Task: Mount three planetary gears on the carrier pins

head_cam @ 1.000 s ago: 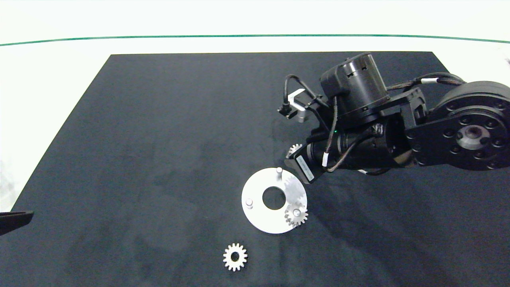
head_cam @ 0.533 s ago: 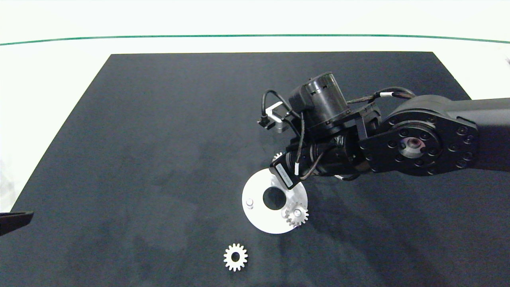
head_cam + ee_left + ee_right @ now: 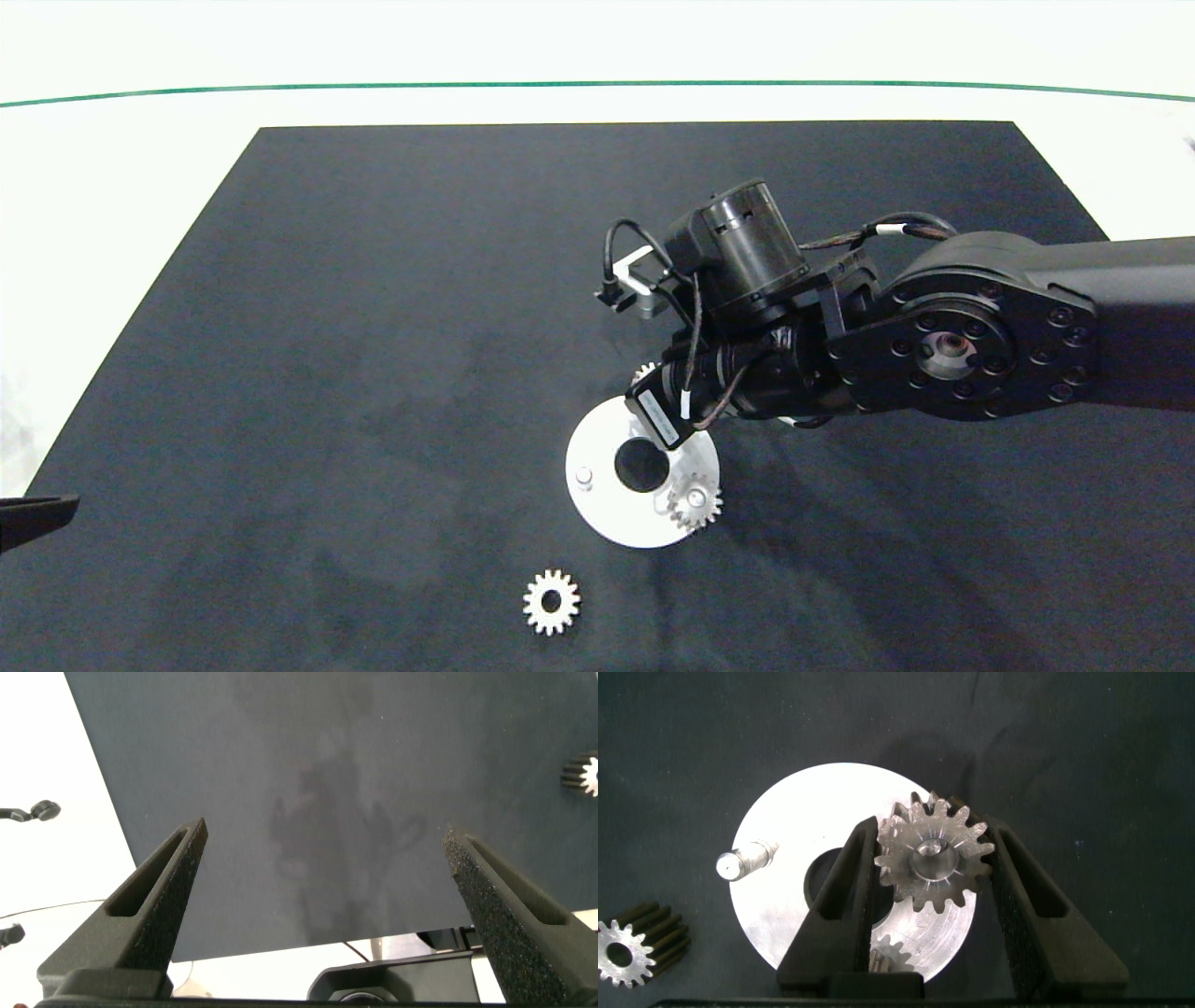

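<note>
Head view, centre frame: right gripper (image 3: 644, 397) over white disc (image 3: 597, 457) to reach its far pin; one gear (image 3: 695, 502) seated; loose gear (image 3: 551, 602) on mat (image 3: 373, 327), lower centre.
Right wrist view: fingers clamp third gear (image 3: 932, 852) flat, bore axis apparently over a pin; bare pin (image 3: 747, 860) left.
Left wrist view: left gripper (image 3: 322, 849) spread, idle.

Even overhead light; white counter (image 3: 112, 187) overexposed around the dark mat (image 3: 373, 327). Soft arm shadow on the dark mat. Green line (image 3: 597, 84) bows beyond the mat
</note>
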`<action>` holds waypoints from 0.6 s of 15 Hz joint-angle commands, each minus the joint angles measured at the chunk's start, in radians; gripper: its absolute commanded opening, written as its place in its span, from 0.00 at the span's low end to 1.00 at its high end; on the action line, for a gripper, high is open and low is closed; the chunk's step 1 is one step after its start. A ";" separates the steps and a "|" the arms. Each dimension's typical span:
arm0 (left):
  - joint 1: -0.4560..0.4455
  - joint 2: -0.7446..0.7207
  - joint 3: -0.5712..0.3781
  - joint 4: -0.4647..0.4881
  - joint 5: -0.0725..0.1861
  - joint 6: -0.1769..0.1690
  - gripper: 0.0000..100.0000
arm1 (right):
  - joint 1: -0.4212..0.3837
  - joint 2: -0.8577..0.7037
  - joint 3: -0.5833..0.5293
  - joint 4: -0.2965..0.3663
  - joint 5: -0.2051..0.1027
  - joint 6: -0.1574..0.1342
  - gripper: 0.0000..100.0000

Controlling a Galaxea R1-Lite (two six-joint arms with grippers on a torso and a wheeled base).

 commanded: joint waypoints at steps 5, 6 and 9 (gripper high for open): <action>0.000 0.001 0.001 0.005 0.001 0.001 1.00 | 0.001 0.004 0.010 0.006 -0.001 -0.002 0.25; 0.000 0.001 0.001 0.005 0.001 0.003 1.00 | 0.001 0.004 0.011 0.006 -0.001 -0.002 0.25; 0.000 0.001 0.001 0.005 0.001 0.003 1.00 | 0.000 0.003 0.013 0.006 -0.001 -0.001 0.25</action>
